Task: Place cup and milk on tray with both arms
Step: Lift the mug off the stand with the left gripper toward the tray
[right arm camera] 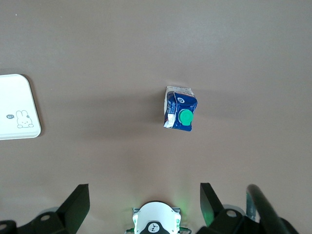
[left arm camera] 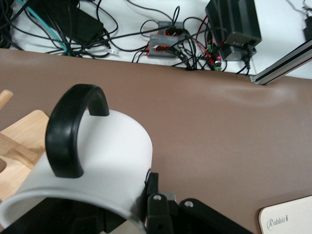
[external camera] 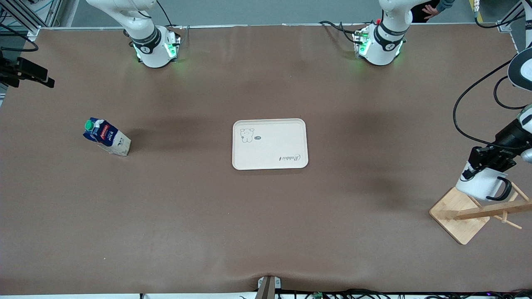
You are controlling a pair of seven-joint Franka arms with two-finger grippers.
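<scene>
The white cup [external camera: 481, 185] with its black loop handle hangs in my left gripper [external camera: 485, 165], just above the wooden rack base at the left arm's end of the table. In the left wrist view one black finger [left arm camera: 157, 194] presses the cup's [left arm camera: 109, 158] wall, so the gripper is shut on it. The milk [external camera: 106, 136] stands on the table toward the right arm's end. My right gripper [right arm camera: 144, 204] is open and empty, high over the table, with the milk [right arm camera: 179, 108] below it. The cream tray [external camera: 269, 144] lies mid-table, with nothing on it.
A wooden rack [external camera: 461, 214] with pegs stands at the left arm's end, near the front edge; it also shows in the left wrist view [left arm camera: 22, 141]. Cables and boxes [left arm camera: 165, 41] lie past the table edge. The tray corner shows in both wrist views [left arm camera: 287, 220] [right arm camera: 17, 107].
</scene>
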